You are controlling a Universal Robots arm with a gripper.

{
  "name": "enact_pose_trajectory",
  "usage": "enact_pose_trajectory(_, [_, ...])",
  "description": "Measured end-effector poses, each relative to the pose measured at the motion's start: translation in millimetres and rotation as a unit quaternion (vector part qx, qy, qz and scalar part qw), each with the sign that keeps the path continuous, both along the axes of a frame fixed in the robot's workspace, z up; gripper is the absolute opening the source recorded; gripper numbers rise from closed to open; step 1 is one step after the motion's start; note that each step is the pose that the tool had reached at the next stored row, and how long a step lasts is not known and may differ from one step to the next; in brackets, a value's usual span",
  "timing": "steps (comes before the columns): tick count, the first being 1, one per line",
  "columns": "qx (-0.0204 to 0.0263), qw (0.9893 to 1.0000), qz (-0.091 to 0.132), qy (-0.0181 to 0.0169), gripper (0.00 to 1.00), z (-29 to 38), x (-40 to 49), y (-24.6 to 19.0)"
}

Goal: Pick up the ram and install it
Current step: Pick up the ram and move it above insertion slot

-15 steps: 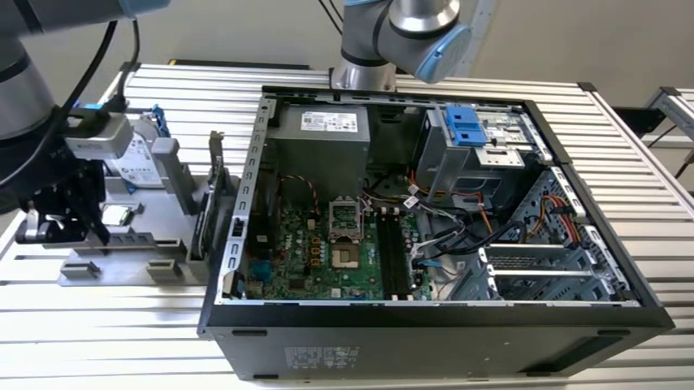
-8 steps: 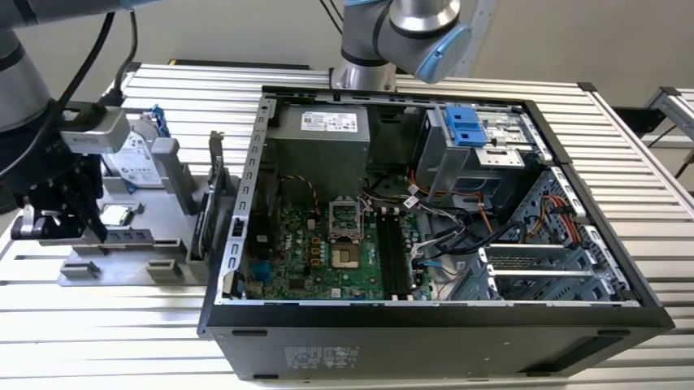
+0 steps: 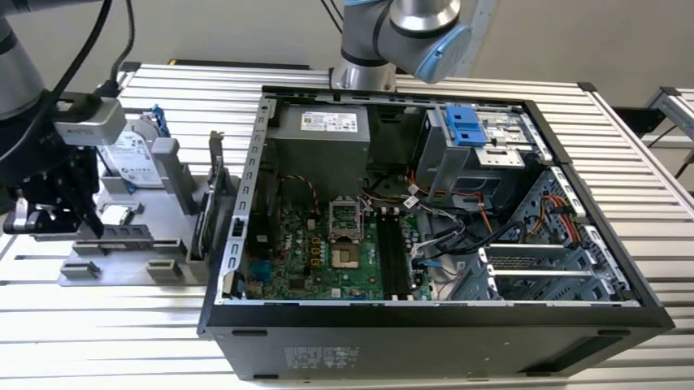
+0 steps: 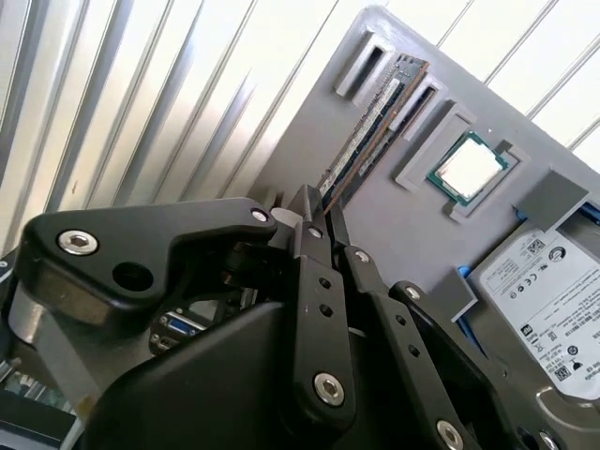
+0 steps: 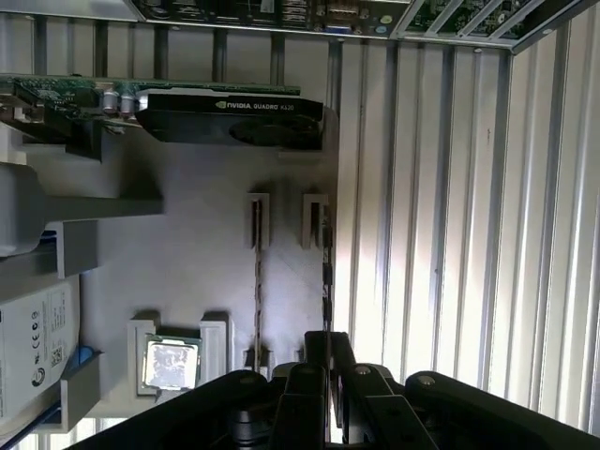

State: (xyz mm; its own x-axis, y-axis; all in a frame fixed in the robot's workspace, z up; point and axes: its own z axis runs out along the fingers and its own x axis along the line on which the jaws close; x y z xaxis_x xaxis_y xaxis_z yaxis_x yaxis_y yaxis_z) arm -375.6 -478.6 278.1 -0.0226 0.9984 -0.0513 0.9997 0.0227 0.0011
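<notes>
Gripper [image 3: 93, 223]: black, two-fingered, low over the holder at the exterior view's left; jaws drawn together and clamped on the ram. Surface: silver ribbed metal table [image 3: 109, 325], with a pale wall [image 3: 596, 41] at the upper edge of the exterior view. Centre of that view: black open computer tower case [image 3: 434, 333] lying on its side, with a green motherboard [image 3: 314, 252] inside and a silver arm joint with a blue cap [image 3: 428, 32] above it. Beside the case, towards the exterior view's left: flat grey slotted holder tray [image 3: 141, 264] carrying a silver hard drive with a white label [image 3: 128, 162], a small square silver processor chip with a green rim [image 4: 468, 167] and a black graphics card [image 5: 234, 112]. The ram [image 5: 325, 272]: long, thin, dark circuit-board stick, held on edge clear of the tray's end brackets, pinched near its middle between the gripper's tips. A second matching stick [image 5: 256, 281] stands parallel just beside it, apart from the gripper.
</notes>
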Motion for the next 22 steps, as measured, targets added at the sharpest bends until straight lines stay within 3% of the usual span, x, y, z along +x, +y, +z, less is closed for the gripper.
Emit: enact_pose_trajectory(22, [0.0, 1.0, 0.0, 0.0, 0.0, 26.8, 0.0, -0.1])
